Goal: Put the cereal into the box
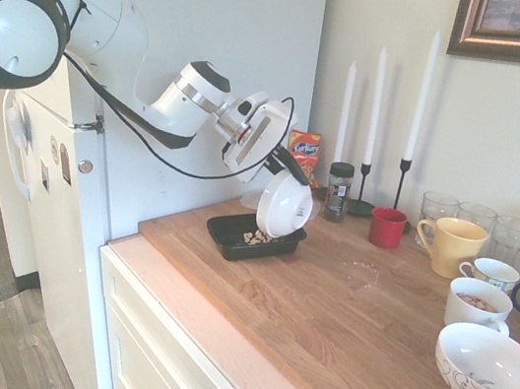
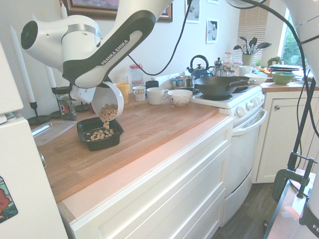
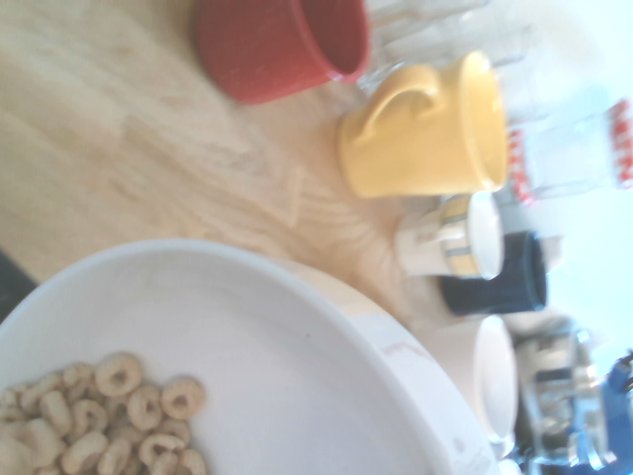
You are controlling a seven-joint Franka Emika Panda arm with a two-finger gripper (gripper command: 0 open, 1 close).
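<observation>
One gripper (image 1: pixel 279 158), jaws pinching the tilted white bowl (image 1: pixel 285 206), was mid-pour of cereal (image 2: pixel 101 134) into the black tray (image 2: pixel 99 145); needed steeper tipping.

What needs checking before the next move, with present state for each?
1. White bowl held by the gripper: ok.
2. Bowl tipped over the black tray: ok.
3. Cereal landing inside the tray: ok, pieces falling in and a small heap there.
4. Bowl emptied: not ok, plenty of rings in it.
5. Tray upright on the wooden counter: ok.
6. Red mug clear of the bowl: ok, gap between them.
</observation>
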